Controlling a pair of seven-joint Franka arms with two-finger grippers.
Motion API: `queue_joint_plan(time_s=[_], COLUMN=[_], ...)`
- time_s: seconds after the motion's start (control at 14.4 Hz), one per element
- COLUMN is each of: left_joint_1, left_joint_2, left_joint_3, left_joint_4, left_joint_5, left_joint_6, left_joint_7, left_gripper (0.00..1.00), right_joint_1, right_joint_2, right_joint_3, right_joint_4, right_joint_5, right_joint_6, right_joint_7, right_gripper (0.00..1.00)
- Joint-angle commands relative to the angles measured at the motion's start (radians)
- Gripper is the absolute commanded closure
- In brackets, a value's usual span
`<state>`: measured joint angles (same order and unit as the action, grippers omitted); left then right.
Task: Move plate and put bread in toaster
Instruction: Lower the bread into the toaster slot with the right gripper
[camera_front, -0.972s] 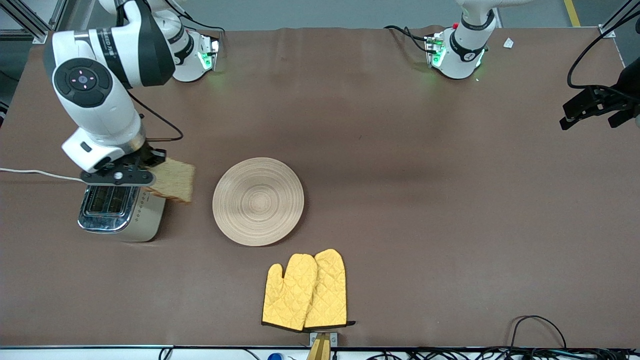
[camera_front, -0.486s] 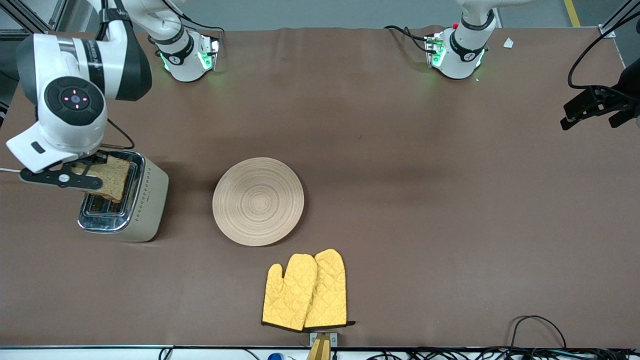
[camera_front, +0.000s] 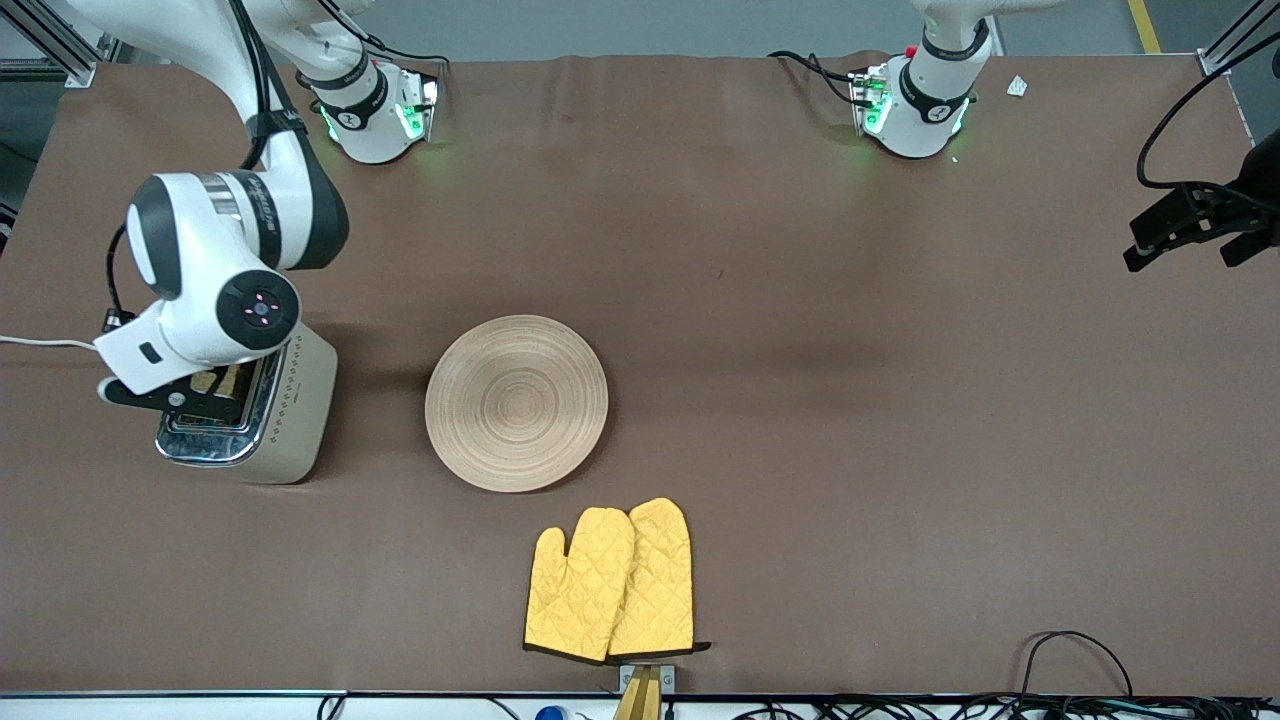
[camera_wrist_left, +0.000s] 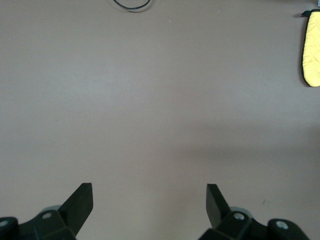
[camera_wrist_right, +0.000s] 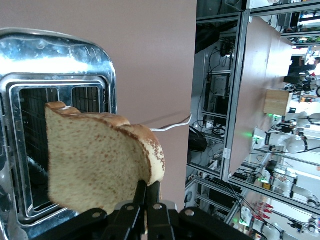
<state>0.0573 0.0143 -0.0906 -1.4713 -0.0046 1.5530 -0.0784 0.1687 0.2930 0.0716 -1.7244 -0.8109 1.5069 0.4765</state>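
Note:
My right gripper (camera_front: 205, 390) is shut on the brown bread slice (camera_front: 233, 379), holding it by its crust edge upright over the chrome top of the cream toaster (camera_front: 290, 420). In the right wrist view the bread (camera_wrist_right: 97, 167) hangs just above the open slots of the toaster (camera_wrist_right: 65, 57), pinched between the closed fingers of the right gripper (camera_wrist_right: 146, 189). The light-wood plate (camera_front: 516, 402) lies bare mid-table, beside the toaster toward the left arm's end. My left gripper (camera_front: 1195, 225) waits open and empty above the table's edge at the left arm's end; it also shows in the left wrist view (camera_wrist_left: 148, 200).
A pair of yellow oven mitts (camera_front: 610, 580) lies nearer to the front camera than the plate; one mitt's edge shows in the left wrist view (camera_wrist_left: 312, 47). The toaster's white cord (camera_front: 50, 343) runs off the table's end. Cables lie along the front edge.
My right gripper carried the bread from beside the toaster to over its top, turned it upright and lowered it toward the slots. The plate and mitts have not moved.

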Motion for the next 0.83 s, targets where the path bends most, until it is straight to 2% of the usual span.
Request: queue_joint_plan(time_s=[0.0, 0.21, 0.42, 0.62, 0.69, 0.76], left_joint_1=[0.015, 0.015, 0.015, 0.012, 0.009, 0.006], left_joint_2=[-0.005, -0.022, -0.017, -0.016, -0.016, -0.014], left_joint_3=[0.002, 0.002, 0.003, -0.009, -0.009, -0.009], left_joint_4=[0.002, 0.003, -0.003, -0.006, -0.003, -0.004], left_joint_5=[-0.002, -0.002, 0.002, 0.005, 0.002, 0.003], left_joint_6=[0.001, -0.039, -0.047, -0.057, -0.066, -0.068], left_joint_7=[0.006, 0.005, -0.001, 0.012, 0.012, 0.014], left_gripper=[0.00, 0.00, 0.00, 0.00, 0.00, 0.00], right_joint_1=[0.003, 0.034, 0.058, 0.058, 0.058, 0.057], right_joint_2=[0.011, 0.057, 0.115, 0.136, 0.152, 0.161], right_joint_3=[0.005, 0.005, 0.005, 0.005, 0.005, 0.005], right_joint_4=[0.006, 0.031, 0.103, 0.109, 0.111, 0.112], right_joint_5=[-0.028, -0.031, -0.031, -0.031, -0.031, -0.031], right_joint_6=[-0.017, -0.023, -0.080, -0.082, -0.082, -0.082], right_joint_7=[0.039, 0.100, 0.132, 0.187, 0.220, 0.240], right_gripper=[1.00, 1.00, 1.00, 0.98, 0.88, 0.73])
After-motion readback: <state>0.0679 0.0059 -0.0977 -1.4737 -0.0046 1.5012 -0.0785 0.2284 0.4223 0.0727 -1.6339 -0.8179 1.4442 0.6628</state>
